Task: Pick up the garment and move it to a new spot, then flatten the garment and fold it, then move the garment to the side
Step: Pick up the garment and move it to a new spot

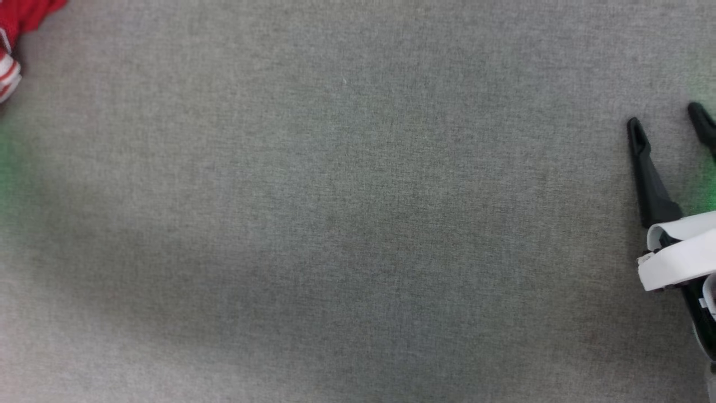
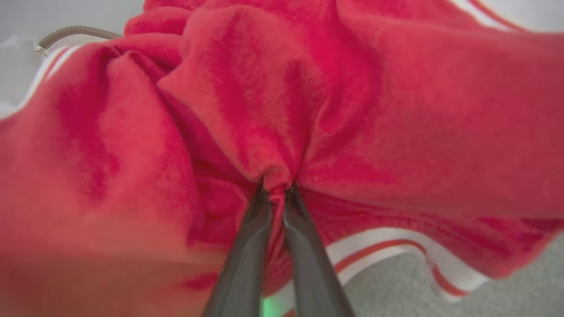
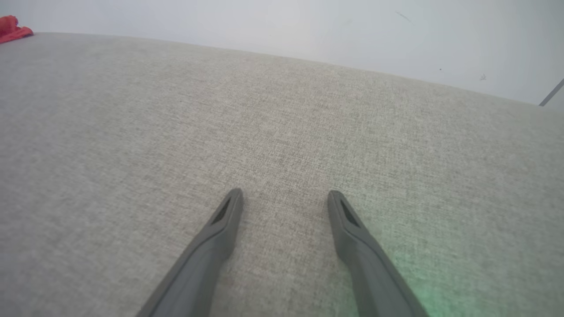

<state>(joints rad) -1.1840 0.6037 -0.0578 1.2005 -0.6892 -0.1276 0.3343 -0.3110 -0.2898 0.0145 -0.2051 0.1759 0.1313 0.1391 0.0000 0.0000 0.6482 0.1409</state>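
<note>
Currently the left gripper (image 2: 275,193) is closed on a pinched fold of the shirt (image 2: 246,101). Red cloth bunches between its two fingertips and spreads away from them on every side in the left wrist view. The striped trim (image 2: 396,246) lies just below and to the right of the jaws, next to the grey surface (image 2: 440,286). No long axis can be read, because the shirt is crumpled in a heap and not laid out.

The right gripper (image 1: 665,117) has its fingers wide apart with nothing between them, over bare surface. The shirt lies well apart from these jaws, far to the left and ahead, and shows as a small red corner at the upper left edge of the right wrist view.

Judgement: the step in hand is the pick-up. The left arm is the nearer one and has the grip, so the lift and carry fall to it. The open surface between the two grippers is the likely new spot.
</note>
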